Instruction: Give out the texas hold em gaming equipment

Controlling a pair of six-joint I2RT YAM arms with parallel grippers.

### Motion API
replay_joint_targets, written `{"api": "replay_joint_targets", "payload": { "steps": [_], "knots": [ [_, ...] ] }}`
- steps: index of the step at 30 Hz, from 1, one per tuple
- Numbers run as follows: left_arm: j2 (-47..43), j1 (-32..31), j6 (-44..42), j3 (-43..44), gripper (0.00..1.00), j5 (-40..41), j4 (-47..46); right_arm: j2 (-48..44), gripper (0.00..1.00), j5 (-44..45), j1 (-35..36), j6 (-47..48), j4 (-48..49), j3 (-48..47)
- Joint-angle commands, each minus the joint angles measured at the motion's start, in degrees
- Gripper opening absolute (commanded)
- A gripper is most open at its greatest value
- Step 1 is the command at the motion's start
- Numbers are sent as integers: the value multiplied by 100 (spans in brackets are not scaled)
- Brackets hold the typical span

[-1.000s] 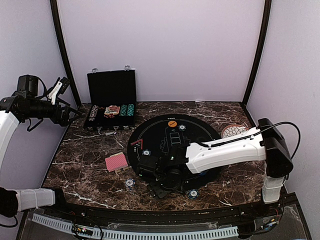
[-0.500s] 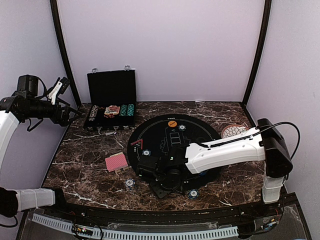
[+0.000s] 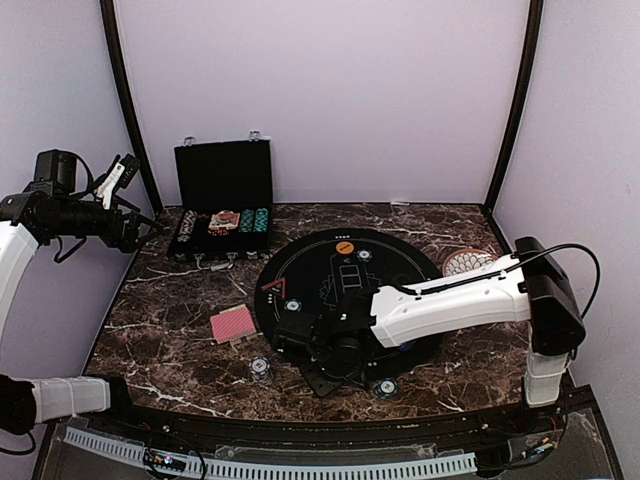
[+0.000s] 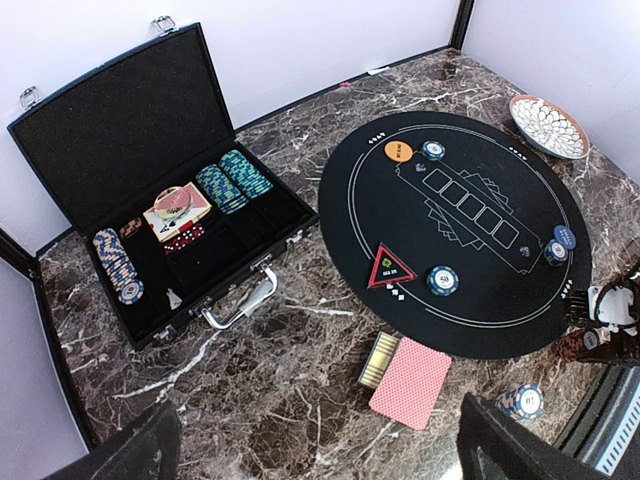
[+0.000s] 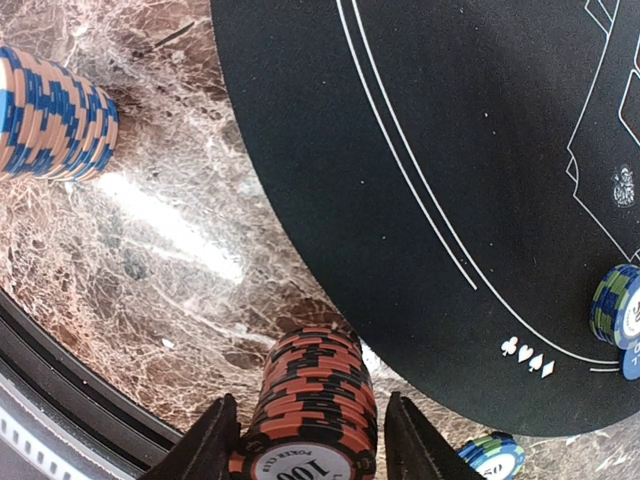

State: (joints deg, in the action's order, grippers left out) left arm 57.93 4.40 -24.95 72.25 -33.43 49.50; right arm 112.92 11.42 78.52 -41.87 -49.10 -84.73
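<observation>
The right gripper (image 5: pixel 310 450) straddles a short stack of orange-and-black striped poker chips (image 5: pixel 312 395). Its jaws have drawn in from a wider spread a second ago and now sit close on both sides, though I cannot tell whether they grip yet. A pickup seems under way, so this stack is probably next to be dealt out. The round black felt mat (image 5: pixel 430 150) spreads just beside the jaws. On the opposite side lie bare brown marble tabletop (image 5: pixel 170 230) and, close by, the table's black front rail (image 5: pixel 50 345), so straight up looks the freest path. An orange-and-blue chip stack (image 5: pixel 50 115) stands well apart. The left gripper (image 4: pixel 320 430) hangs wide open, empty, far off.
</observation>
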Motion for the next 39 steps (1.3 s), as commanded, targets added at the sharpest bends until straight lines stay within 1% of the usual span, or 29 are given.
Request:
{"api": "replay_joint_targets", "payload": {
  "steps": [1, 11, 19, 26, 28, 34, 39],
  "knots": [
    [-130, 30, -93, 115, 99, 9, 48, -69, 49, 75, -35, -4, 98, 63],
    [-142, 34, -97, 131, 99, 0, 51, -103, 36, 96, -39, -10, 47, 49],
    [-129, 32, -105, 132, 99, -26, 58, -210, 33, 156, -43, -10, -177, -177],
    [-133, 34, -113, 125, 99, -19, 51, -395, 31, 325, -95, 96, -593, -519],
    [-133, 29, -103, 128, 99, -25, 50, -421, 29, 374, -151, 141, -701, -648],
    [-137, 34, -107, 106, 99, -11, 52, -495, 28, 554, -487, 345, -869, -1106],
    [-118, 26, -81, 109, 99, -43, 51, -286, 29, 839, -1091, 716, -945, -1713]
  ]
}}
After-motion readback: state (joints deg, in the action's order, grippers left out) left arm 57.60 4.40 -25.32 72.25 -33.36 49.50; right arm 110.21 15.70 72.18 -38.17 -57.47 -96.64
